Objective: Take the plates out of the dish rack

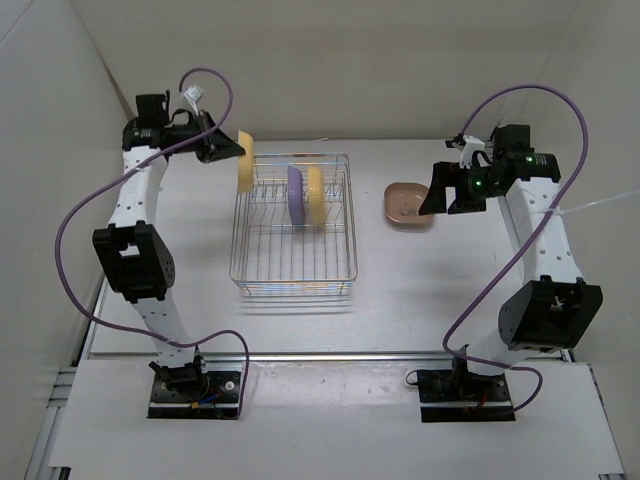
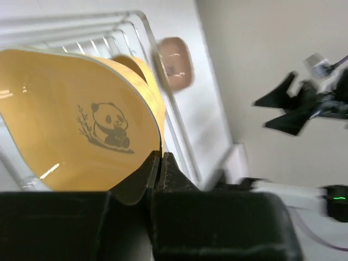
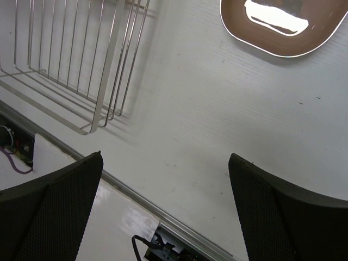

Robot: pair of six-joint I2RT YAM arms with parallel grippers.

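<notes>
**Item 1.** Yellow rounded-square plastic plate with a panda print. My left gripper pinches it by the rim, fingers pressed together on the edge. The plate stands on edge, its long axis running crosswise to my fingertips. It hangs at the far left corner of the silver wire dish rack. I cannot tell whether its lower edge is clear of the top wire.

**Item 2.** Purple plastic plate and second yellow plate. Both are upright on edge between the dividers, close side by side, beyond the held plate as seen from my left gripper. They are nearer that gripper than the other.

**Item 3.** Tan-pink plate. It lies flat on the table, outside the rack and just ahead of my right gripper. That gripper is spread wide, holds nothing and hovers over bare table.

**Note.** I judge the coming move to be carrying Item 1 inward and setting it down in the rack. The rack's corner wire is the one obstacle, so a lift should come before any sideways travel.
</notes>
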